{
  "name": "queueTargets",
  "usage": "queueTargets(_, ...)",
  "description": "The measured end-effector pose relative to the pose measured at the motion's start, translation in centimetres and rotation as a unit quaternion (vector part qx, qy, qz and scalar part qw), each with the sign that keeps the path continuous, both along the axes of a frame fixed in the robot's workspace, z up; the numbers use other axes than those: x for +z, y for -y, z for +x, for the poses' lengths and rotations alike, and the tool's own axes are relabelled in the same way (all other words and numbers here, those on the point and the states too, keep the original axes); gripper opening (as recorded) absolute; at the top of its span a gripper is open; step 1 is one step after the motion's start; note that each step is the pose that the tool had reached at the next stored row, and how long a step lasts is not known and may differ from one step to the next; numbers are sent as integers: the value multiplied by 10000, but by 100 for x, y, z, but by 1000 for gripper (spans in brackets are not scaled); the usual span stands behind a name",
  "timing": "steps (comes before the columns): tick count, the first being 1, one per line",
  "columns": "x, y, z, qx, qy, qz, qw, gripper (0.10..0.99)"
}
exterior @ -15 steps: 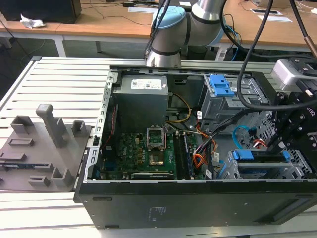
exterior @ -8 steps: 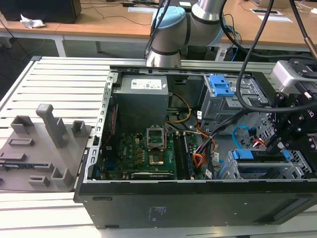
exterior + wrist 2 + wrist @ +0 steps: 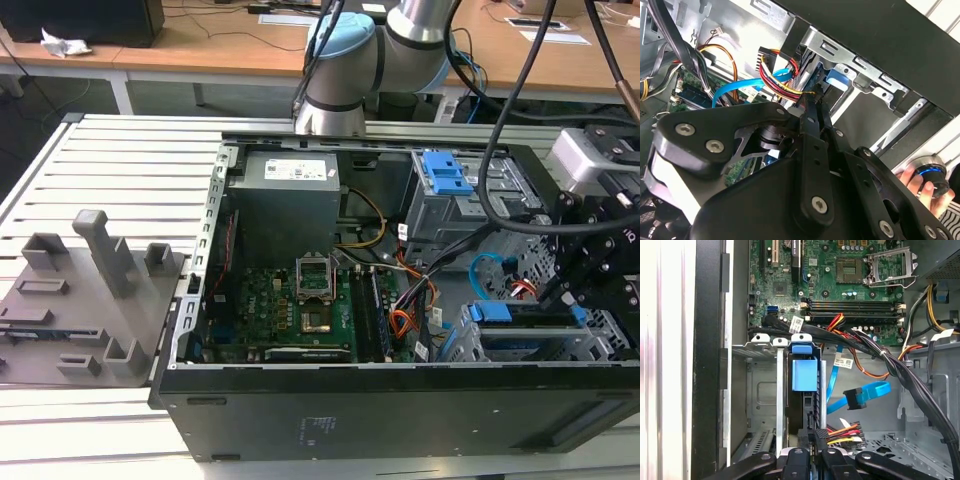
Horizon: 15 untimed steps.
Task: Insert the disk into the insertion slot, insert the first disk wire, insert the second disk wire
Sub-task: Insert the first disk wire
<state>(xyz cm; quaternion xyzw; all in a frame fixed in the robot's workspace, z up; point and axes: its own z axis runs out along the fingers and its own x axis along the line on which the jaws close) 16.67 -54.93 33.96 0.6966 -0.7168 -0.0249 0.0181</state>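
1 slatted table (image 3: 120, 150) under disk (image 3: 804, 375) (desks (image 3: 200, 48) behind)

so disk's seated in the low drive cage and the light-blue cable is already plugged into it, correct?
Not quite. The disk does sit in the drive cage, but the light-blue cable isn't plugged in. In the first wrist view its dark plug hangs free beside the disk, joined to nothing.
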Motion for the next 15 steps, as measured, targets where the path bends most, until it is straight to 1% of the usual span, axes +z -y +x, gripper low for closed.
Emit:
queueTargets(3,-3,0,1,0,0,2,10000,173)
queueTargets(4,0,0,1,0,0,0,10000,235)
queueTargets(6,6,1,2,0,0,-2,10000,235)
queueTargets(7,21,1,2,0,0,-2,10000,235)
queueTargets(8,43,0,2,0,0,-2,10000,235)
queueTargets(9,110,0,2,0,0,0,10000,235)
queueTargets(12,237,0,2,0,0,0,10000,235)
queueTargets(14,278,0,2,0,0,0,10000,235)
queueTargets(15,277,0,2,0,0,1,10000,235)
